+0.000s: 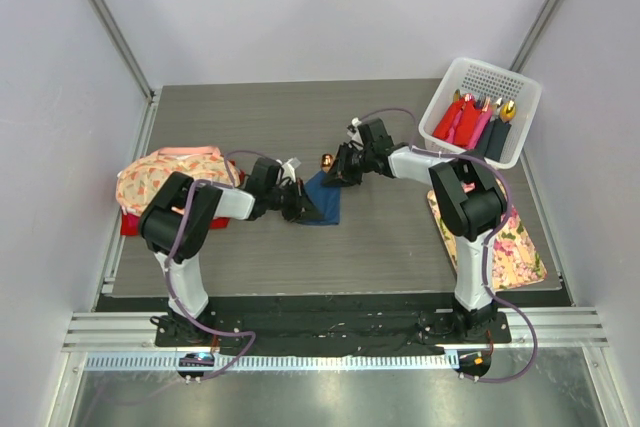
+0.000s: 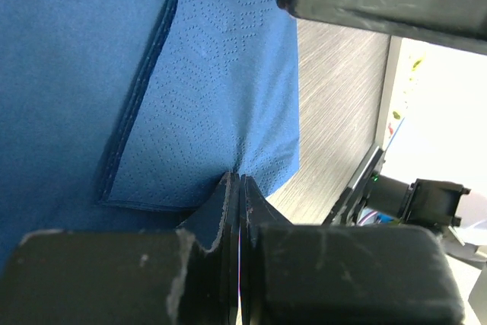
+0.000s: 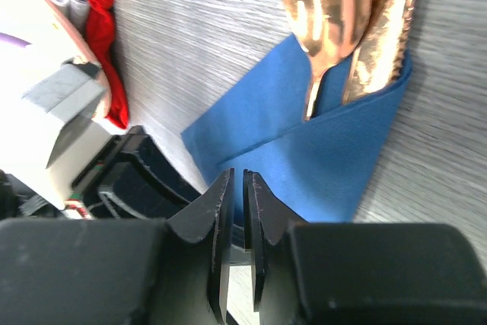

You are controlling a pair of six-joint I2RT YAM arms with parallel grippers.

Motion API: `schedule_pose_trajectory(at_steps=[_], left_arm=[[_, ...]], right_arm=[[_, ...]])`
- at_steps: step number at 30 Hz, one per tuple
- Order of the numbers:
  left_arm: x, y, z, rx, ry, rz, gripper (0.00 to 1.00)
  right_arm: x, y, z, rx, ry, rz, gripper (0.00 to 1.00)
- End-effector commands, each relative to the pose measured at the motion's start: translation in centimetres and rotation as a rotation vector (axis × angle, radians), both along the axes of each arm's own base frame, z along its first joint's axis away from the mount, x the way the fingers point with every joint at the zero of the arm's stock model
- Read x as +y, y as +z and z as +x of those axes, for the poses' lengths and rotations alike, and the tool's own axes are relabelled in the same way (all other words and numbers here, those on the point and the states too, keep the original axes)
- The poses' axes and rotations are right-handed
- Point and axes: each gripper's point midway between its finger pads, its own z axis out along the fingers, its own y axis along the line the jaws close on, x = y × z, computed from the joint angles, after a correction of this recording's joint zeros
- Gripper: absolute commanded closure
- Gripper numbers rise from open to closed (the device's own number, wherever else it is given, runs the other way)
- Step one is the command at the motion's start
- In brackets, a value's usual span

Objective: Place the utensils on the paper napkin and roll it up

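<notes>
Napkin sits folded over the utensils just ahead of the right gripper, jaws slightly open at its near edge, not gripping it; left gripper pinches the sheet's edge at its tips, likely anchoring the fold for rolling.

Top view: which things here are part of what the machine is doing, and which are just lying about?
In the job: paper napkin; utensils; left tool and right tool, only the left pinching the napkin.
Lying about: white basket of wrapped rolls; floral cloth at left; floral cloth at right.
</notes>
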Motion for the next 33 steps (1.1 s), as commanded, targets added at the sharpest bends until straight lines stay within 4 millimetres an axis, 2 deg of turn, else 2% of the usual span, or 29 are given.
schedule_pose_trajectory(at_steps=[1,12,20,25,29,31,32,33], left_arm=[[3.2,-4.4,-3.4,0.103,-0.04,0.187,1.0],[4.0,-5.0,-4.5,0.111,-0.141,0.238,1.0],[4.1,-5.3,-4.5,0.108,-0.159,0.251,1.0],[4.2,-5.3,-4.4,0.104,-0.153,0.257,1.0],[4.0,-4.7,-3.9,0.081,-0.143,0.24,0.97],[4.2,-3.6,-3.4,0.063,-0.108,0.213,0.91],[4.0,-2.8,-2.5,0.011,-0.088,0.188,0.86],[4.2,-0.9,-1.6,-0.036,-0.06,0.157,0.78]], right_arm=[[-0.1,2.2,0.8,-0.079,0.02,-0.013,0.81],[-0.2,0.1,0.4,-0.054,0.033,-0.049,0.81],[1.1,0.4,0.4,-0.061,0.041,-0.031,0.83],[0.9,-1.3,0.1,-0.047,0.038,-0.064,0.89],[0.2,-4.0,-0.2,-0.011,0.028,-0.117,0.94],[0.0,-4.8,-0.4,0.009,0.026,-0.127,0.97],[-0.2,-5.4,-0.5,0.024,0.021,-0.138,0.99],[-0.2,-5.7,-0.7,0.034,0.023,-0.145,0.99]])
